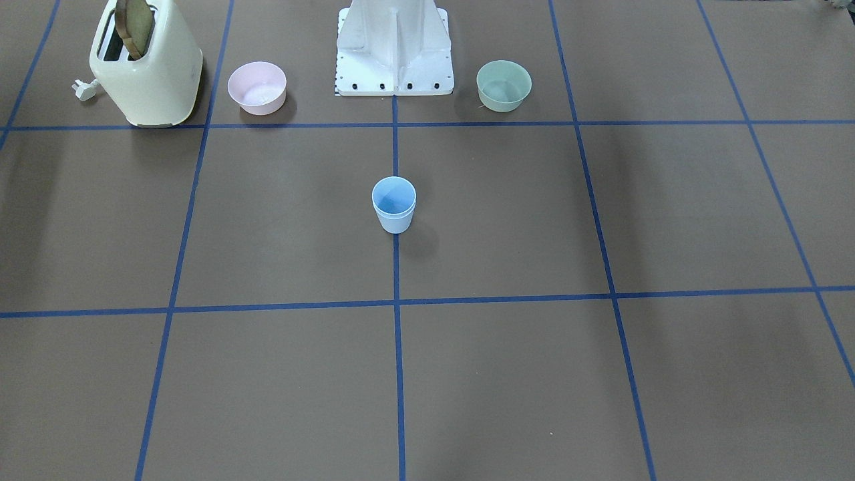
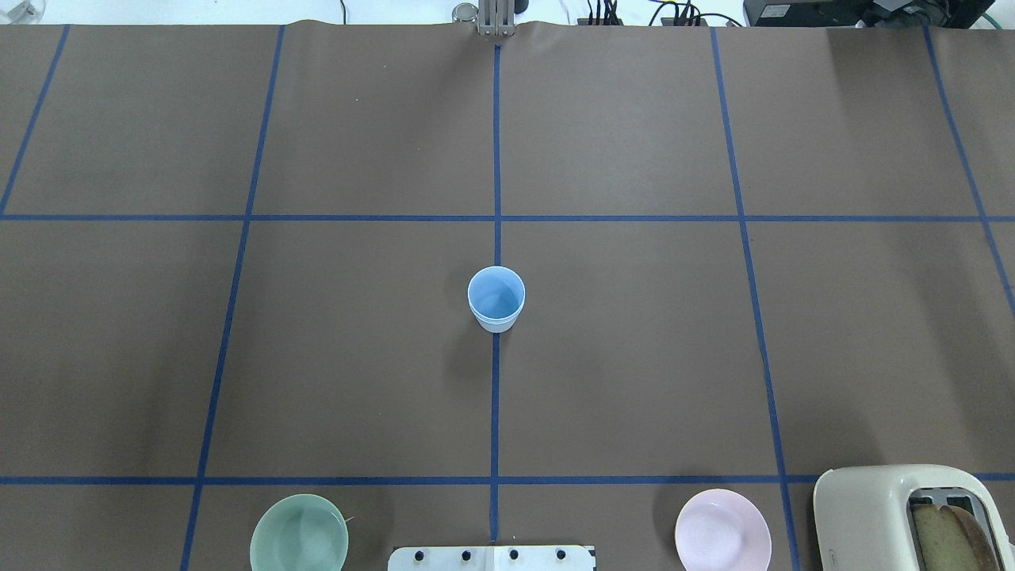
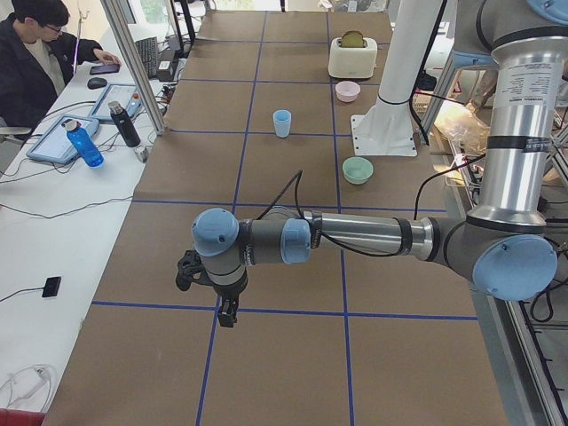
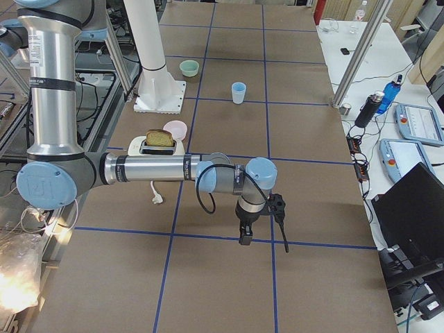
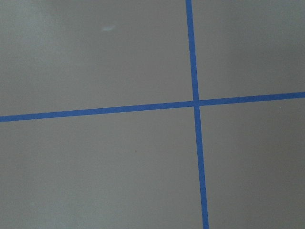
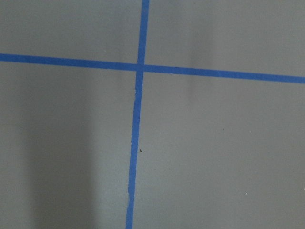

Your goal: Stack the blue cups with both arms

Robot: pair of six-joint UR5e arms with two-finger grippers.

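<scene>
The two blue cups (image 1: 394, 204) stand nested one inside the other, upright on the centre tape line in the middle of the table; a double rim shows. They also show in the overhead view (image 2: 496, 300) and both side views (image 3: 282, 122) (image 4: 238, 92). My left gripper (image 3: 228, 315) hangs low over the table far from the cups, at the table's left end. My right gripper (image 4: 245, 239) hangs the same way at the right end. I cannot tell if either is open or shut. Both wrist views show only brown paper and blue tape.
A cream toaster (image 1: 147, 63) with a bread slice, a pink bowl (image 1: 257, 87), the white pedestal (image 1: 394, 47) and a green bowl (image 1: 503, 85) line the robot's side. An operator (image 3: 35, 53) sits beyond the far edge, with bottles (image 3: 84, 142) on a side desk.
</scene>
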